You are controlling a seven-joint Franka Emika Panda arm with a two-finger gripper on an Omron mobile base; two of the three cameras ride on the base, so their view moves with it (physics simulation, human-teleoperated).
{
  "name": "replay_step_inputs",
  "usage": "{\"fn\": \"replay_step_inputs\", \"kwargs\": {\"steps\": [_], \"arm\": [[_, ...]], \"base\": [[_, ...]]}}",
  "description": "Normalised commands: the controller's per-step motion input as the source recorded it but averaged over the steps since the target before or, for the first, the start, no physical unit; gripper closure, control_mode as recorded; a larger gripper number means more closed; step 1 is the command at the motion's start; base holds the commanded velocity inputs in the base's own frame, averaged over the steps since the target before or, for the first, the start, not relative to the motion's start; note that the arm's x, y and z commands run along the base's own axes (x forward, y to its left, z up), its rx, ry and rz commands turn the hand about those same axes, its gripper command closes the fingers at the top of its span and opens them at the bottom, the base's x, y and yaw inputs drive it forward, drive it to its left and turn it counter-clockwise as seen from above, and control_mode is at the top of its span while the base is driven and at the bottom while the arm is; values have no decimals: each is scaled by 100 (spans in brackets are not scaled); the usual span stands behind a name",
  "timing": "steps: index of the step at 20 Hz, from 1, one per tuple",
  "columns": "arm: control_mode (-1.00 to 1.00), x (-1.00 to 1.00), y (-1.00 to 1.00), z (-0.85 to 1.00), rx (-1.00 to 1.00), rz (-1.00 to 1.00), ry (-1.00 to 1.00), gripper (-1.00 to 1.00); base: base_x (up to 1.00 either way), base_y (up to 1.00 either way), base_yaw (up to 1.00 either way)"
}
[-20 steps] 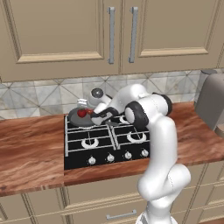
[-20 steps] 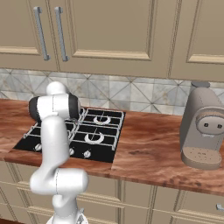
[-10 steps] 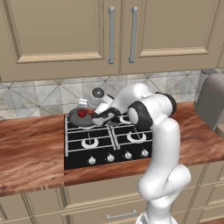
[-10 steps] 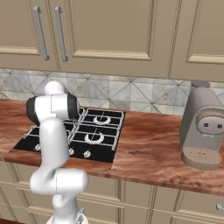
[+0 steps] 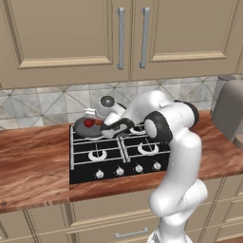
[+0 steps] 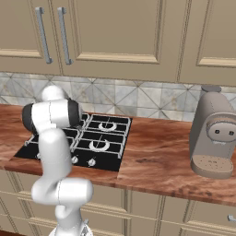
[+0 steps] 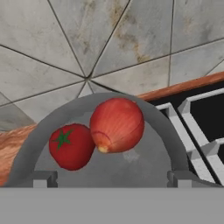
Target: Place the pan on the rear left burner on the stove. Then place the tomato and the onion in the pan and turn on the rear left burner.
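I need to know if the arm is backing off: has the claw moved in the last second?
No. In the left base view the claw sits at the pan on the stove's rear left corner, as before, jaws open.

Tomato (image 7: 71, 145) touching onion (image 7: 117, 124) in pan (image 7: 131, 168)

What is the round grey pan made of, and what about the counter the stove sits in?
The round, shallow, dark grey pan looks like matte metal: its surface is an even dull grey with no shine. The reddish-brown counter looks like polished wood, going by the streaky grain and soft gloss, though stone made to look like wood is possible.
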Motion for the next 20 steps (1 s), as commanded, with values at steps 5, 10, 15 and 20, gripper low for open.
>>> {"fn": "replay_step_inputs", "kwargs": {"steps": [5,10,15,20], "arm": [[-100,-46,0,2,0,0,0,-100],[-100,-59,0,7,0,0,0,-100],[-100,-52,0,25,0,0,0,-100],[-100,-52,0,30,0,0,0,-100]], "base": [[0,0,0],[0,0,0],[0,0,0],[0,0,0]]}}
